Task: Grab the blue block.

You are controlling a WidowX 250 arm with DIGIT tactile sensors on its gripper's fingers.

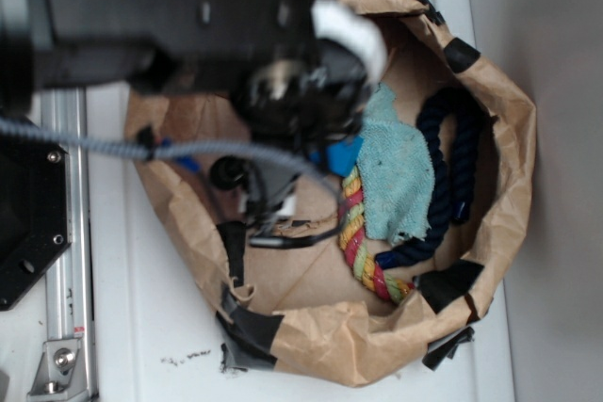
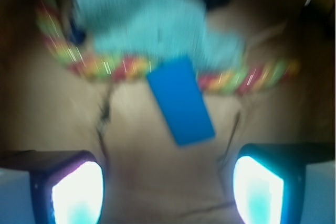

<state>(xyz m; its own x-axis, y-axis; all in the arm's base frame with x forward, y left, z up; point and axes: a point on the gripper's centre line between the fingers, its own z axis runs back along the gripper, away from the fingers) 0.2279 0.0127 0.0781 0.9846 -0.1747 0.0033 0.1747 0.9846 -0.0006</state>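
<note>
The blue block (image 2: 181,100) is a flat, bright blue rectangle lying tilted on brown paper. Its far end touches the multicoloured rope (image 2: 126,66) and the teal cloth (image 2: 142,22). My gripper (image 2: 168,192) is open; its two fingertips (image 2: 79,192) stand wide apart at the bottom of the wrist view, with only paper between them. The block lies ahead of them, a little right of centre, untouched. In the exterior view a corner of the blue block (image 1: 339,155) shows under the black arm (image 1: 170,7), which hides the gripper. The wrist view is blurred.
A crumpled brown paper liner (image 1: 311,341) with black tape patches walls in the work area. Inside lie the teal cloth (image 1: 396,176), a dark navy rope (image 1: 443,185) and the multicoloured rope (image 1: 358,242). A grey cable (image 1: 113,145) crosses the left side.
</note>
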